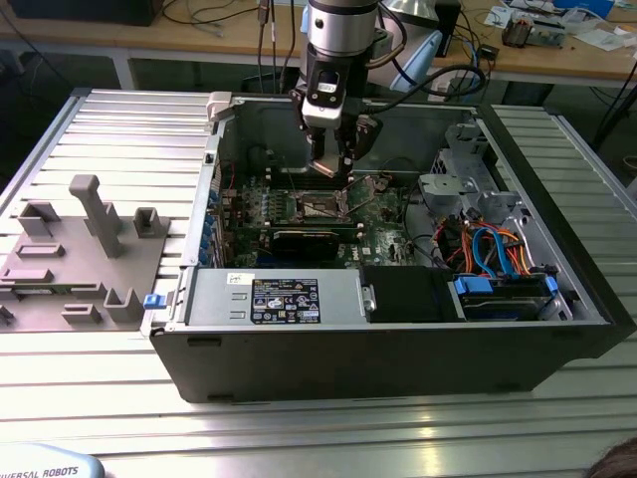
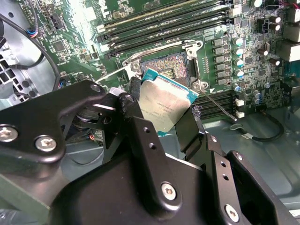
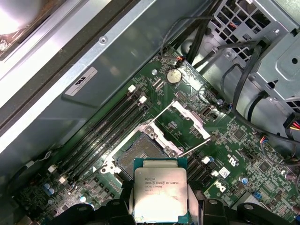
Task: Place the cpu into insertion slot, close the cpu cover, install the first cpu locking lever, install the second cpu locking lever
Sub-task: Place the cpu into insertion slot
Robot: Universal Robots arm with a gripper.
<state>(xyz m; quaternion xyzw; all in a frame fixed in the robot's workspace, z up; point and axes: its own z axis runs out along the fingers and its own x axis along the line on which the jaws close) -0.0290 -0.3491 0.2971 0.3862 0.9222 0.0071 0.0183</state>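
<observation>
- Cpu [image 2: 166,105] is pinched by two opposite edges between the dark fingers [image 2: 186,123] of the gripper [image 2: 161,111], and its dull silver top is turned towards the cameras in both wrist views.
- The chip is held tilted in the second wrist view, with one corner overlapping the insertion slot [image 3: 140,149]; it is not seated.
- The slot is left bare: its dark square contact field can be made out inside the silvery frame, just beside the held chip.
- The cpu cover [image 3: 190,117] is found swung open, lying back on the far side of the slot from the chip.
- Two thin locking levers [image 3: 194,147] are seen released, angled out from the socket frame.
- Long black memory slots [image 2: 164,21] are lined up next to the socket on the green motherboard [image 1: 383,244].
- In the exterior view the arm is lowered from above into the open computer case [image 1: 398,358], and the gripper is poised over the middle of the board.
- The case is laid on its side on a ribbed metal table [image 1: 299,438].
- A grey fixture [image 1: 90,239] with upright posts is set on the table at the exterior view's left, well apart from the gripper.
</observation>
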